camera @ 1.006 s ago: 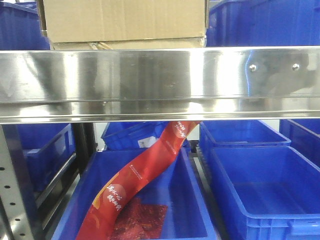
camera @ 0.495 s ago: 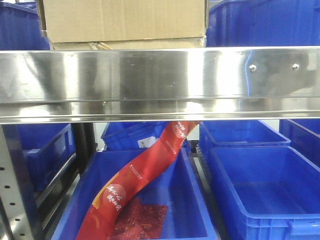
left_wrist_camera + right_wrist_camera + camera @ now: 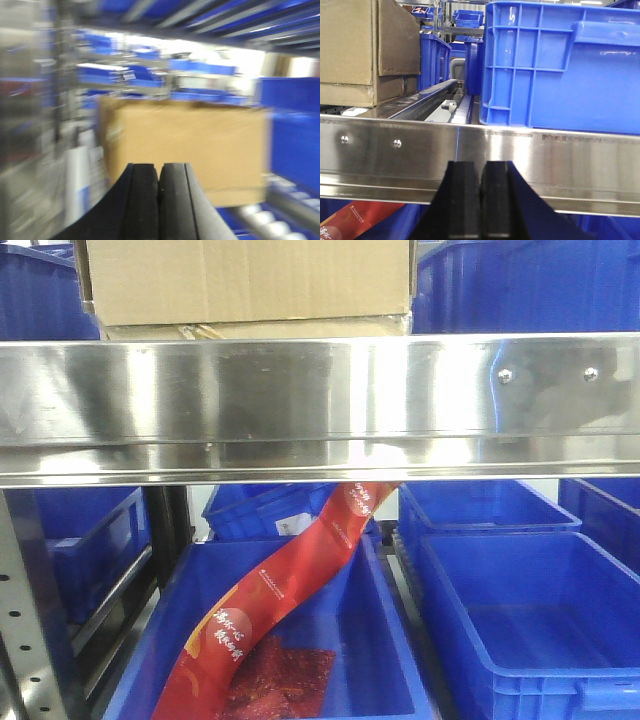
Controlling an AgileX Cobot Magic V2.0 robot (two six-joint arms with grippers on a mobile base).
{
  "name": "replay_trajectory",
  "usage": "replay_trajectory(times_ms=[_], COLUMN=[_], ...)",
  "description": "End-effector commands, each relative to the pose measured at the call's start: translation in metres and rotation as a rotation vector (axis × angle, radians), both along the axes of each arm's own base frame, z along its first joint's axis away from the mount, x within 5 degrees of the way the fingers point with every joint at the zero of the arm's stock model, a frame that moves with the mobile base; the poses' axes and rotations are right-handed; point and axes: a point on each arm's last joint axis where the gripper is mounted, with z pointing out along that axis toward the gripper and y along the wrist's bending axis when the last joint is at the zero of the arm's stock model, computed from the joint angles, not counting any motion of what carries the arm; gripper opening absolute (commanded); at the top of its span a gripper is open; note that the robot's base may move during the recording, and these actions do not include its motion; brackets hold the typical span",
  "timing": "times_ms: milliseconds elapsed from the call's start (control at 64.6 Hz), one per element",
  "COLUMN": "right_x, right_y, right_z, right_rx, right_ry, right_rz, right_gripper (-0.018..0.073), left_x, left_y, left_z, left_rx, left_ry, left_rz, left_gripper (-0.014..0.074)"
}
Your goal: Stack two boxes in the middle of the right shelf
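I'm seeing one box sitting on the shelf (image 3: 320, 405), left of a blue bin (image 3: 560, 65). Both the left end effector (image 3: 159, 200) and right end effector (image 3: 481, 205) are pressed together, gripping nothing.

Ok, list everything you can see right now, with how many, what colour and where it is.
box: one, brown cardboard, on the shelf, upper left in the front view.
shelf: one, shiny steel, its front lip spans the front view.
blue bins: several, blue plastic, below the shelf and on it beside the box.
red packet: one, red with white print, long, leaning out of the lower left bin.
perforated upright: one, steel, lower left.
left gripper: black, shut, facing a box; its view is blurred.
right gripper: black, shut, in front of the shelf lip.
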Motion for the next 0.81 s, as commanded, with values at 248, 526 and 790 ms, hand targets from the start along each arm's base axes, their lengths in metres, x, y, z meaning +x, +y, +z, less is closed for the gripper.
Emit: replay_trajectory(times_ms=[248,526,790], right_x=[0.0,0.0,0.0], right_y=[0.0,0.0,0.0], right_z=[0.0,0.0,0.001], right_rx=[-0.005,-0.005,-0.005], right_ry=[-0.012,-0.012,-0.014], right_rz=[-0.004,-0.004,-0.004], right_gripper=[-0.016,-0.016,-0.016], left_x=[-0.03,-0.037,-0.038], left_y=[0.018,0.019,0.019], left_z=[-0.101,-0.128,-0.126], left_rx=[0.089,0.083,0.091], left_ry=[0.034,0.028,-0.001], left_rz=[0.189,0.207,0.21], left_gripper=[-0.0111,-0.0111,-0.0111])
